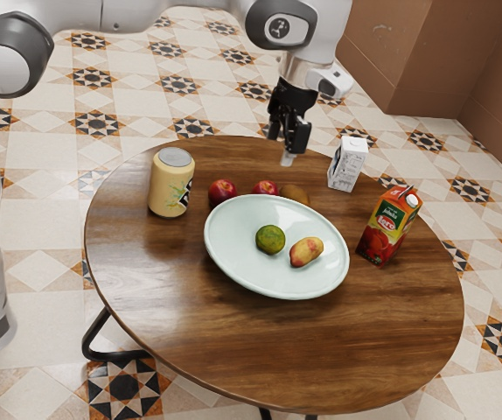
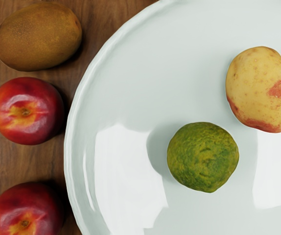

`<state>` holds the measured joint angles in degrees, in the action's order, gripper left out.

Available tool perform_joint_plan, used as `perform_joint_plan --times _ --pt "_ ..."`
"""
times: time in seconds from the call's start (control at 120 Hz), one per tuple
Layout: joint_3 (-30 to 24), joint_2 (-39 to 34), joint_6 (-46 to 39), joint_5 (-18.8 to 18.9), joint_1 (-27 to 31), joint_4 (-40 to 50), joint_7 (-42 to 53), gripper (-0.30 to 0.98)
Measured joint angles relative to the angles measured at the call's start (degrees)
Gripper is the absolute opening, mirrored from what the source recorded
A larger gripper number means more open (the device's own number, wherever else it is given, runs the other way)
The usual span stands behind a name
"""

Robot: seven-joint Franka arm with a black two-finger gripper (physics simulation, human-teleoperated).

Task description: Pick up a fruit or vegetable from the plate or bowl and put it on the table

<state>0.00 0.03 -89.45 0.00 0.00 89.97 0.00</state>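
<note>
The black two-finger end effector (image 1: 281, 149) hangs high above the tabletop (image 1: 338, 350), its fingers set wide with nothing between them. That height probably serves to look down on the choices and pass over the plate's rim; the open spread suits a round grasp.

Beneath the end effector is the broad, pale green glazed plate (image 2: 113, 73), carrying both candidates: a round, mottled green lime (image 2: 203, 156) and an oblong yellow potato with red patches (image 2: 261, 89). They lie apart (a small kindness to whichever finger must slip between them). As I judge it, the lime should roll if nudged off-centre, while the potato offers a narrower waist to pinch across. Lowering over one of them is the likely next step; the lift has yet to happen.

Also below the end effector, just outside the plate's rim, sit a brown oval kiwi (image 2: 38, 36) and two red nectarines (image 2: 27, 110), already on the wood, so the piece is best set down away from them.

Farther out, the yellow metal can (image 1: 172, 182) stands on the arm-base side of the end effector. Beyond it, away from the base, stand a white carton (image 1: 347, 164) and a red-and-green juice carton (image 1: 389, 226), upright things worth skirting.
</note>
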Motion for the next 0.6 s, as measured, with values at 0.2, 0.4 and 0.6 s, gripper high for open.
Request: perform_joint_plan --times 0.2,0.4,0.6 --pt "34.9 14.9 5.8 -7.0 -1.5 -18.5 19.5 0.68" --pt "35.9 15.4 8.2 -8.5 -1.3 -19.1 34.3 0.68" --pt "36.1 15.4 9.0 -9.0 -1.2 -19.1 44.8 0.68"
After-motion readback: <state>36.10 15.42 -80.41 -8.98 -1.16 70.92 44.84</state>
